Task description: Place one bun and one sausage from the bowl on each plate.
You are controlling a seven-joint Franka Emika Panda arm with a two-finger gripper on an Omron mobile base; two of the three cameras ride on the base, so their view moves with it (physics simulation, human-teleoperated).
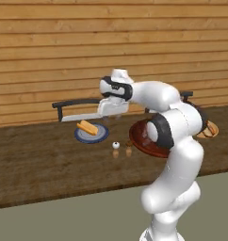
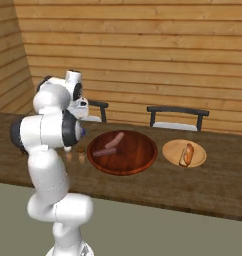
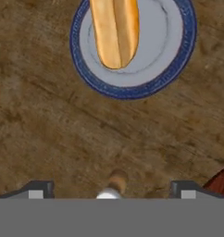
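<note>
Wood-grained brown tabletop carries three round dishes: a wide, shallow reddish-brown bowl holding two sausages, a blue-grey plate with a darker blue rim bearing one smooth golden bun, and a tan-orange plate with a bun and sausage. The gripper hovers over the table near the blue plate, jaws spread wide and empty. Two small shakers stand between blue plate and bowl.

Two shakers stand between blue plate and bowl.
</note>
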